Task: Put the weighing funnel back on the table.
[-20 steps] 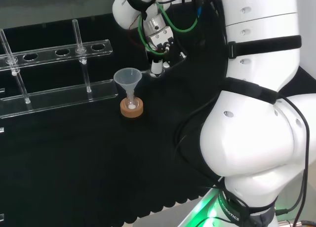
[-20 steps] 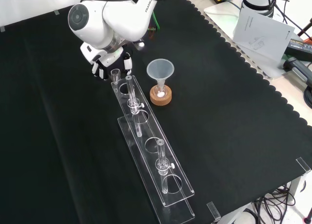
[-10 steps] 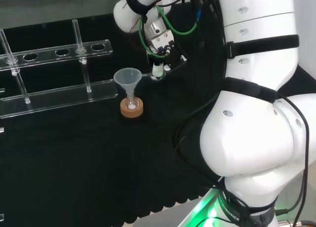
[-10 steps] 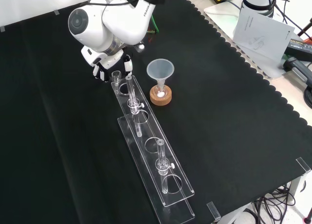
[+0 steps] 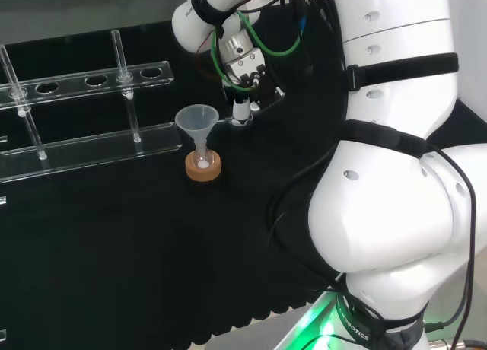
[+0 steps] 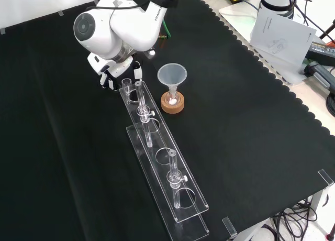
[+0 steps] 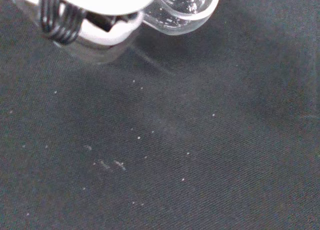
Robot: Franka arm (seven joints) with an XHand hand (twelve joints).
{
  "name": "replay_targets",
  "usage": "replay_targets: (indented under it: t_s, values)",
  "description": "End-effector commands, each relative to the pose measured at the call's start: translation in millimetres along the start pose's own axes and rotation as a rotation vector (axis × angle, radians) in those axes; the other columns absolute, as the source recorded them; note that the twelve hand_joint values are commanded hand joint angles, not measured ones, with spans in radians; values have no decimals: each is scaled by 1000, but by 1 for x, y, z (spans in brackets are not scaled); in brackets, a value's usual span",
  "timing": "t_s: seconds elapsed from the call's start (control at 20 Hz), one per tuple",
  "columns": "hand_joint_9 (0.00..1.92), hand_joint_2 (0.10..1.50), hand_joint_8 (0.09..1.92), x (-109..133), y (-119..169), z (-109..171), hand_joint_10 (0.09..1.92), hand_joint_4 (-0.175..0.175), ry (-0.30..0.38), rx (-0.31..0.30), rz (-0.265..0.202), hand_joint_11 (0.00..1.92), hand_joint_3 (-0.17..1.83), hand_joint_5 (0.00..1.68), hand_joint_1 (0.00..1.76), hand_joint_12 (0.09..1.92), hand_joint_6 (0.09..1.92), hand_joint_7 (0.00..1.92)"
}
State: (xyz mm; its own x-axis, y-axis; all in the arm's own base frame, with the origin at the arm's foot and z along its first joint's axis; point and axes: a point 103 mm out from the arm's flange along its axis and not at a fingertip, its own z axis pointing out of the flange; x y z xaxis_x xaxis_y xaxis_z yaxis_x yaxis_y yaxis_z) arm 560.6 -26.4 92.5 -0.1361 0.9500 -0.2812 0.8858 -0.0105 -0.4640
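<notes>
Over the last second the hand [image 6: 110, 76] has sunk a little. Its fingers are still pinched on the weighing funnel [image 7: 183, 11], whose clear bowl juts out just beside the palm. The cloth [image 7: 170, 140] now lies close beneath it, so the set-down looks near, though nothing is released yet.

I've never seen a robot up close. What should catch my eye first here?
The big white arm fills the head view's right. Its hand holds a small clear weighing funnel near the cone-shaped funnel on its cork ring, beside a long clear rack.
</notes>
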Motion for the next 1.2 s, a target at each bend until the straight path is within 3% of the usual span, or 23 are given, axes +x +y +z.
replay_targets:
  t_s: [0.05, 0.2, 0.4, 0.65, 1.2]
  values:
    - [830, 798, 700, 2, -3, 3, 375, 98, 10, -14, -36, 638, 245, 998, 996, 1149, 655, 465]
    - [664, 696, 690, -1, -5, 5, 457, 24, 16, -8, -61, 482, 322, 610, 912, 1234, 652, 320]
    - [440, 615, 660, -7, -12, 1, 578, -7, 41, -29, -91, 294, 378, 339, 825, 1330, 384, 148]
    - [296, 587, 623, -16, -30, -16, 641, -7, 64, -101, -94, 167, 349, 279, 745, 1380, 148, 52]
    - [365, 593, 632, -46, -92, -60, 644, -12, 89, -177, -27, 185, 323, 318, 721, 1374, 89, 126]
